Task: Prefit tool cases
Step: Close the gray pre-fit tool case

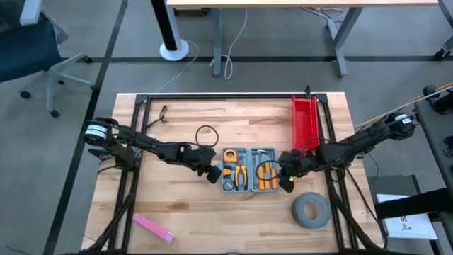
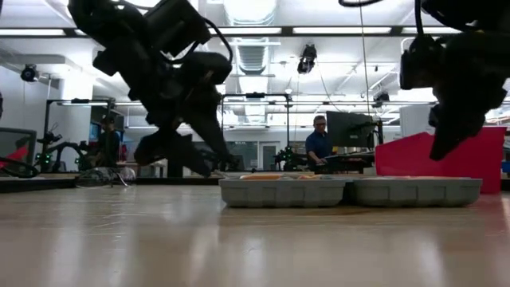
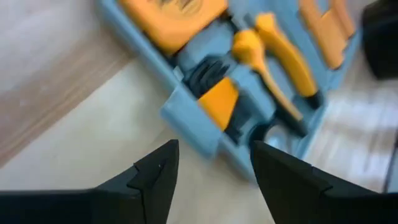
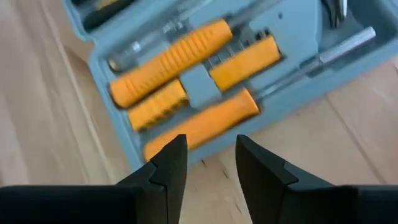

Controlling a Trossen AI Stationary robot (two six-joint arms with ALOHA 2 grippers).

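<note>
Dark fingers (image 3: pixel 155 177) of the left gripper (image 3: pixel 211 168) stand spread apart, nothing between them, with the near corner of the blue-grey tool case (image 3: pixel 249 81) lying just beyond their tips. That case lies opened flat on the wooden table (image 1: pixel 184 205), both halves face up, with orange-handled tools (image 1: pixel 266 177) seated in its moulded recesses. Seen from above, the left gripper (image 1: pixel 211 172) sits just beside the case's (image 1: pixel 248 170) left edge and the right gripper (image 1: pixel 286 178) just beside its right edge, so the case lies between the two. From the right wrist, that gripper's fingers (image 4: pixel 166 168) are parted with a narrow gap and grasp nothing; the case's edge (image 4: pixel 186 81), with its row of orange screwdriver handles (image 4: pixel 171 59), lies just ahead of the tips (image 4: pixel 205 162) on bare wood. At table height the case (image 2: pixel 351 191) rests flat, with both grippers held off the surface. A red bin (image 1: pixel 305 122) stands behind the right gripper, a grey tape roll (image 1: pixel 311 210) lies near the front right, and a pink block (image 1: pixel 153 228) lies at the front left.
</note>
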